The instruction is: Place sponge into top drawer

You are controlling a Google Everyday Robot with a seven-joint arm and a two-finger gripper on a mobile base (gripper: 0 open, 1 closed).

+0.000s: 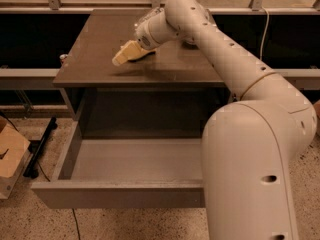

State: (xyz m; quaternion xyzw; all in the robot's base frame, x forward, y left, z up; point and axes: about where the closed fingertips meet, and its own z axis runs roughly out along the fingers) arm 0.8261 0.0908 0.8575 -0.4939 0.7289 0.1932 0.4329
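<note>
The pale-yellow fingers are at the end of my gripper (pixel 137 47), tilted, just over the brown cabinet top (pixel 100 39) near its middle. The gripper reaches in from the right and is open. The top drawer (pixel 130 160) is pulled wide open below and in front of the cabinet, and the part of its grey floor that shows is bare. My white arm (pixel 250 149) covers the drawer's right part.
A cardboard box (pixel 10 156) sits on the floor at the left, with a black bar (pixel 41 145) beside it. A small object (pixel 62 58) sits by the cabinet top's left edge. Metal rails (pixel 30 74) run behind the cabinet.
</note>
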